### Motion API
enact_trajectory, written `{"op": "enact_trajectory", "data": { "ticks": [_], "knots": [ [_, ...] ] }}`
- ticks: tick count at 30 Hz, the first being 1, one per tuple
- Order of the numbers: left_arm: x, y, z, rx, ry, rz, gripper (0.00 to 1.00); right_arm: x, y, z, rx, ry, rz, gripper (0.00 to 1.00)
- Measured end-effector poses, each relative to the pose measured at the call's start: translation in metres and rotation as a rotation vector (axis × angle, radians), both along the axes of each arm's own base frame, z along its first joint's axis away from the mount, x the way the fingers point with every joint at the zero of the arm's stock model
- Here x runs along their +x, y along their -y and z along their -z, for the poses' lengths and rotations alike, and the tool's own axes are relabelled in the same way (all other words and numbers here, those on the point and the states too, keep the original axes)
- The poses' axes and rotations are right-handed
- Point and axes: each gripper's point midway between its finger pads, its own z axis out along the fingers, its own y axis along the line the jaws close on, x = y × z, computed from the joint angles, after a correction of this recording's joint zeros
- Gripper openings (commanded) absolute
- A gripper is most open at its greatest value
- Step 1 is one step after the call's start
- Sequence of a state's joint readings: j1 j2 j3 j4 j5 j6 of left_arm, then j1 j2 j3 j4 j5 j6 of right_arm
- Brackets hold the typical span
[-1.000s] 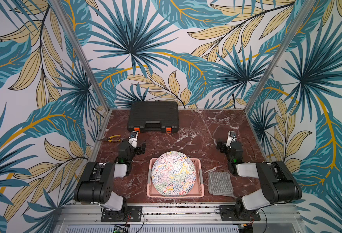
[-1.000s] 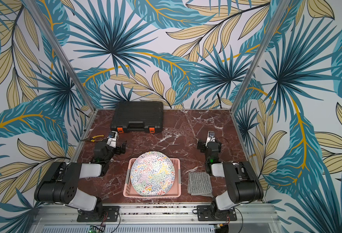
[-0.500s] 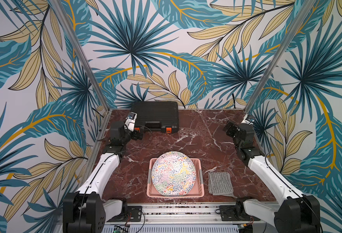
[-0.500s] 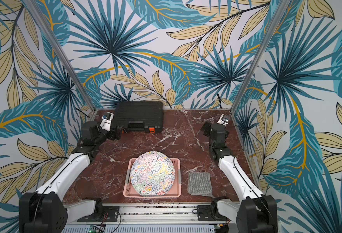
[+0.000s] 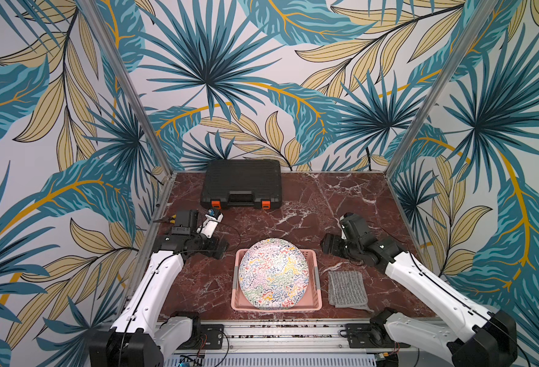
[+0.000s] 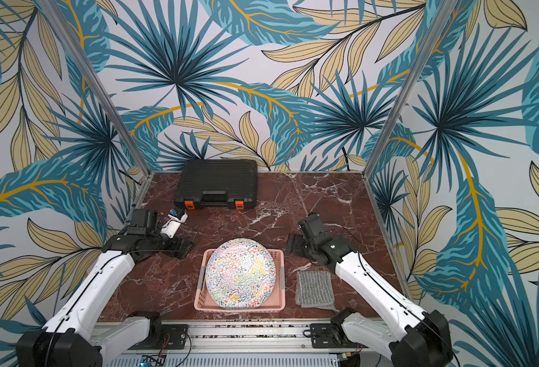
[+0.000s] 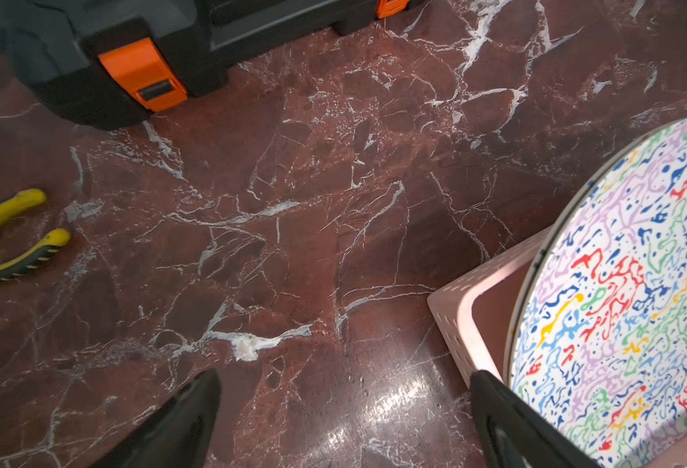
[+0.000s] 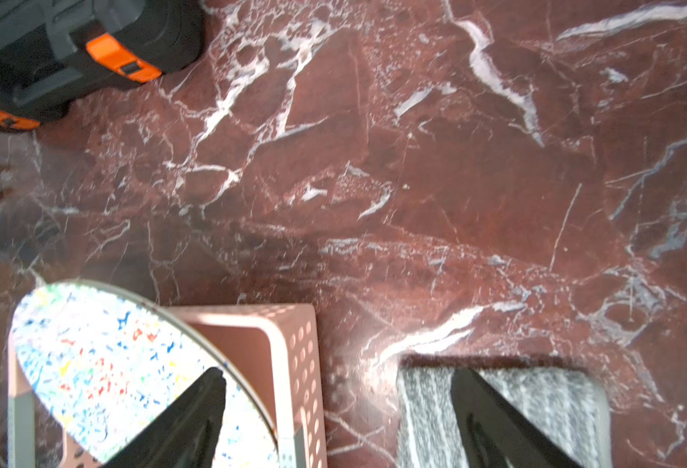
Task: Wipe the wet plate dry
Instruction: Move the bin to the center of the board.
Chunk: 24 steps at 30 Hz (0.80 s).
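No wiping yet: the plate (image 5: pixel 274 275) sits in the basket (image 5: pixel 316 279), cloth (image 5: pixel 347 287) at its 3 o'clock. Left fingers (image 7: pixel 188 425) and right fingers (image 8: pixel 491 421) are apart, empty.

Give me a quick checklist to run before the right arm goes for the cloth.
1. Cloth lying flat and free beside the basket: ok.
2. Right gripper open and empty: ok.
3. Right gripper centred over cloth: not ok; in the right wrist view only one finger lines up with it.
4. Plate resting tilted in basket: ok.
5. Left gripper open, empty, off the plate: ok.
6. Where the plate is wet: cannot tell.
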<state>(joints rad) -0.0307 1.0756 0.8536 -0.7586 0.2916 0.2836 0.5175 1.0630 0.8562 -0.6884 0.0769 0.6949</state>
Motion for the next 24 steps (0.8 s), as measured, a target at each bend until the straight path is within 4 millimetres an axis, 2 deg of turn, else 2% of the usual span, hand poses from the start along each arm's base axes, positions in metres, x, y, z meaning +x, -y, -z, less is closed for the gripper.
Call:
{"op": "enact_trajectory", "data": {
  "ticks": [3, 7, 12, 16, 18, 24],
  "knots": [
    [0.0, 0.0, 0.001, -0.002, -0.007, 0.002, 1.0, -0.016, -0.009, 0.008, 0.0, -0.033, -0.039, 0.73],
    [-0.001, 0.001, 0.002, -0.004, -0.01, 0.004, 1.0, -0.025, -0.023, 0.026, -0.036, -0.093, -0.094, 0.66],
    [-0.001, 0.001, 0.002, -0.001, -0.01, 0.004, 1.0, -0.031, -0.039, 0.047, -0.087, -0.155, -0.146, 0.64],
    [-0.001, 0.001, 0.002, 0.0, -0.009, 0.007, 1.0, -0.031, -0.048, 0.06, -0.117, -0.177, -0.154, 0.54],
    [-0.001, 0.001, 0.002, 0.001, -0.009, 0.009, 1.0, -0.03, -0.049, 0.064, -0.13, -0.179, -0.145, 0.53],
    [-0.001, 0.001, 0.002, 0.0, -0.009, 0.01, 1.0, -0.018, -0.051, 0.061, -0.12, -0.13, -0.096, 0.35]
  ]
}}
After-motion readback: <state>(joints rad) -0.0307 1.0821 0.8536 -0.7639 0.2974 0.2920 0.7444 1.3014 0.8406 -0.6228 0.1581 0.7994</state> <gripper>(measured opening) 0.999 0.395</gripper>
